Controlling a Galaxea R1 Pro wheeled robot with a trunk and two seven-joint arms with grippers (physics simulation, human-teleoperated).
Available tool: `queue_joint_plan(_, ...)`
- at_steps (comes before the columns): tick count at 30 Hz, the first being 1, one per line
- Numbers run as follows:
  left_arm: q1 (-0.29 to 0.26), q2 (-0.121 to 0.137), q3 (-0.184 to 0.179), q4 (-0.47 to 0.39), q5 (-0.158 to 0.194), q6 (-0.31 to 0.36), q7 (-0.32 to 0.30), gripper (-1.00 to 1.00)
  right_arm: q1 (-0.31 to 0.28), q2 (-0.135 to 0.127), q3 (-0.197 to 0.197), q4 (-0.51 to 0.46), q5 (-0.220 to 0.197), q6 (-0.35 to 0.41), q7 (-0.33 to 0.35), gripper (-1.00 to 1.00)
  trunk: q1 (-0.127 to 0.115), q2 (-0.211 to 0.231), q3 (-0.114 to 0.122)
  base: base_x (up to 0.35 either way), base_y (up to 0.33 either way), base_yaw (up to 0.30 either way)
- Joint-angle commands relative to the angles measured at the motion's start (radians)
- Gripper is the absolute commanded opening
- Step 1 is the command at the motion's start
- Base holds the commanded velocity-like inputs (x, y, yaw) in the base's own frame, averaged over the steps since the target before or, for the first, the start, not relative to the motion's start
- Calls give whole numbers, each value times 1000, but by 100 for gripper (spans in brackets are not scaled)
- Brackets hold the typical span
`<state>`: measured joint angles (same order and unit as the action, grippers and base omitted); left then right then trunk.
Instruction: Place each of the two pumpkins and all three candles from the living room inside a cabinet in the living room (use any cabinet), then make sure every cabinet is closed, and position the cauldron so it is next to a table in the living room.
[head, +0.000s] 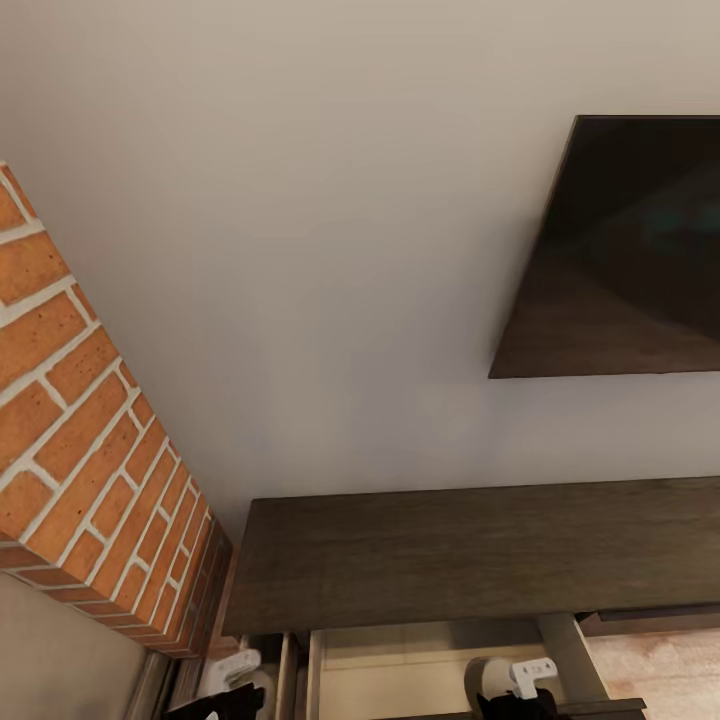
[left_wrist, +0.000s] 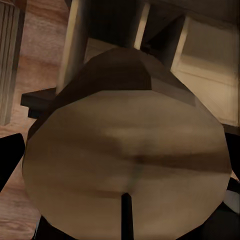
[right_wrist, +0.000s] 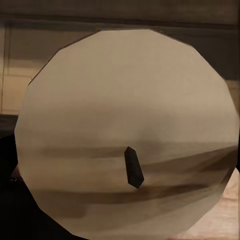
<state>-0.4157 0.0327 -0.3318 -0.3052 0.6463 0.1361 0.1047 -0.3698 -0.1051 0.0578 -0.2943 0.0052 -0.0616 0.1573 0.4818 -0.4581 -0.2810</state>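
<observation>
My left wrist has a white bracket on a grey round body. My right wrist looks the same, with black parts below.

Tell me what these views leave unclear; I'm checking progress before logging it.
Head view: the open drawer of the cabinet is cut by the bottom edge; the part in view is empty.
Head view: left gripper and right gripper are cut by that edge; grip unclear.
Left wrist view: the left candle blocks the fingers.
Right wrist view: the right candle hides most behind it.
</observation>
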Motion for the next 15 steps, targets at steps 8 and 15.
queue_joint_plan(8,1,-45,2,3,-2,2,1,-100,-9,3,0,-93,1,216,-2,-100,0,0,0,0,0,0)
queue_joint_plan(15,0,-109,2,1,-1,3,1,-100,-9,6,2,-128,-3,296,-9,-100,0,0,0,0,0,0)
